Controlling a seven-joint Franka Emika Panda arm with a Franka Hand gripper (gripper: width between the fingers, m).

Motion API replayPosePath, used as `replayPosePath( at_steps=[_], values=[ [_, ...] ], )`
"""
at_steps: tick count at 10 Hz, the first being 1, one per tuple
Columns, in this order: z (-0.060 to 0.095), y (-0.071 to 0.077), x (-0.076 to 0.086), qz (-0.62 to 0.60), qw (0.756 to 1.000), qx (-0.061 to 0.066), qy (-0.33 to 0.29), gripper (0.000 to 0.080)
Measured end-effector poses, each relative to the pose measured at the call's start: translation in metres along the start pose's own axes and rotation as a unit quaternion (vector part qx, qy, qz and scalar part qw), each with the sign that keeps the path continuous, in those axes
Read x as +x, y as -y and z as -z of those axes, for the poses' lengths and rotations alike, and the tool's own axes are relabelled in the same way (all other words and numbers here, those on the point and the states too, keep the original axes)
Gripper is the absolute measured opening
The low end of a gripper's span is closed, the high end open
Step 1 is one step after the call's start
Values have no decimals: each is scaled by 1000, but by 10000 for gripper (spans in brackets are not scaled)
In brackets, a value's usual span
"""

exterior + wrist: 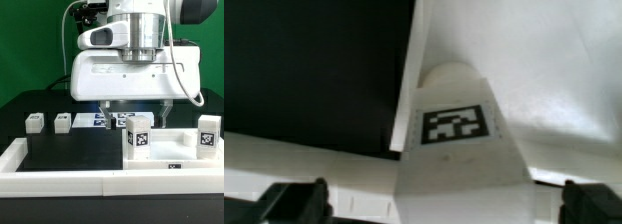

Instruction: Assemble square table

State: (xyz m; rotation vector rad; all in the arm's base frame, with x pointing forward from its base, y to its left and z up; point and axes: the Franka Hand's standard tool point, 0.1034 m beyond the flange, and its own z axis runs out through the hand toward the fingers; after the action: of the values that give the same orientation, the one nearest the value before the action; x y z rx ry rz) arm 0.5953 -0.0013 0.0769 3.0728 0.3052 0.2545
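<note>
The tool [137,107] hangs wide open with a leg's upper end between its fingers. In the wrist view its two dark fingertips [295,203] stand well apart, one on either side of a leg [455,122].

The square top [155,163] lies flat on the black desk [70,150], at about 4 o'clock from the middle of the exterior view, close to the front rim bar [60,182]. That same leg [140,137] stands upright at the top's corner, at 6 o'clock from the tool. A second leg [207,136] stands at 3 o'clock from the first. It cannot be told whether either is screwed home. Two loose legs [35,122] [63,122] sit on the desk at 9 o'clock from the tool, well apart from the top.

Handling, as a judgement:
- **Material:** The parts look like hard moulded plastic, so they should be stiff, light and unlikely to break. They are also smooth, so they may slip or twist in a loose pinch.
- **Leg:** It is chunky and narrow enough for the open fingers. The best hold is across two opposite flat sides in its upper half, squarely, so that it stays upright when turned.
- **Top:** It looks too broad to span, so it is better gripped at an edge or nudged against the rim bar. Being light, it may slide on the desk when a leg is twisted into it.
</note>
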Motion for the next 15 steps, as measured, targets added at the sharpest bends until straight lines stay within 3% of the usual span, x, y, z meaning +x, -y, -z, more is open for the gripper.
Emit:
replayPosePath(
  at_steps=[1, 3, 4, 10, 12, 15],
  values=[
    [0, 0, 0, -7, 1000, 0, 0, 649],
    [-1, 0, 0, -7, 1000, 0, 1, 376],
    [0, 0, 0, -13, 1000, 0, 0, 291],
    [-1, 0, -1, -137, 991, 0, 1, 291],
    [-1, -3, -2, -233, 972, 4, -4, 291],
    [-1, 3, 1, -384, 923, 6, -7, 292]
  ],
)
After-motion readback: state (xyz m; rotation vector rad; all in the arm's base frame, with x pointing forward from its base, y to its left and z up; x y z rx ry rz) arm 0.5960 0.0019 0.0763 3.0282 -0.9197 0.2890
